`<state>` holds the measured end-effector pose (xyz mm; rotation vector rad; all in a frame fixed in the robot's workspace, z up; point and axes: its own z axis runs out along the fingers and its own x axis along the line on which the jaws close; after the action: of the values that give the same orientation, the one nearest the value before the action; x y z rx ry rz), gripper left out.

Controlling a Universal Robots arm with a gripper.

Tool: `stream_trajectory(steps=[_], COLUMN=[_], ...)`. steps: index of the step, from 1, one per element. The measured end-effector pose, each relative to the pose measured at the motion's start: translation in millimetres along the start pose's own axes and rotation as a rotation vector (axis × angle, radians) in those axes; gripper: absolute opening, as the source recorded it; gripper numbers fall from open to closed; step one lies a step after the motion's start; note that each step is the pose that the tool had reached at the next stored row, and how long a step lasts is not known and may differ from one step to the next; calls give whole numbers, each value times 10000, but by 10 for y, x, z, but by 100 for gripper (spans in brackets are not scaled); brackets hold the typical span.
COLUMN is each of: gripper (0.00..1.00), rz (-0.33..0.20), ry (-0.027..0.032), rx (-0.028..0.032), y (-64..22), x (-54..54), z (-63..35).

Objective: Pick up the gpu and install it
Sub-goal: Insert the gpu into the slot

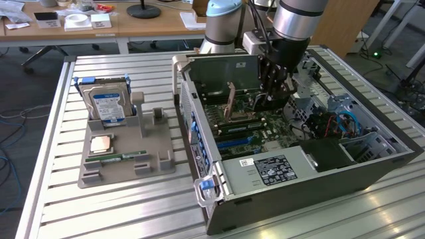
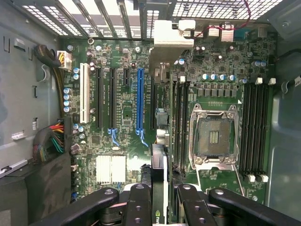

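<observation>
Wooden desks (image 1: pixel 166 22) stand behind a slatted metal table (image 1: pixel 133 209).

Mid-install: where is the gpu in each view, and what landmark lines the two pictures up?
Exterior view: the gpu, held in the gripper, hangs over the motherboard inside the open case, above the picture's centre.
Wrist view: the gpu shows edge-on, clamped between the fingers, alongside the blue slot.
Shared landmark: the blue slot on the motherboard, seen in both views.

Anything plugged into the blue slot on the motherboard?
No. The blue slot is bare along its whole length; the gpu is held edge-on in the gripper beside it.
</observation>
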<state>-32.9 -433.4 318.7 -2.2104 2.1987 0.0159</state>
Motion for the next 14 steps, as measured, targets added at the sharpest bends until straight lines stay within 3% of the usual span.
stream_trajectory(steps=[14], gripper=[26], rz=[0], ry=[3], rx=[-1], y=[2], x=[2], z=[83])
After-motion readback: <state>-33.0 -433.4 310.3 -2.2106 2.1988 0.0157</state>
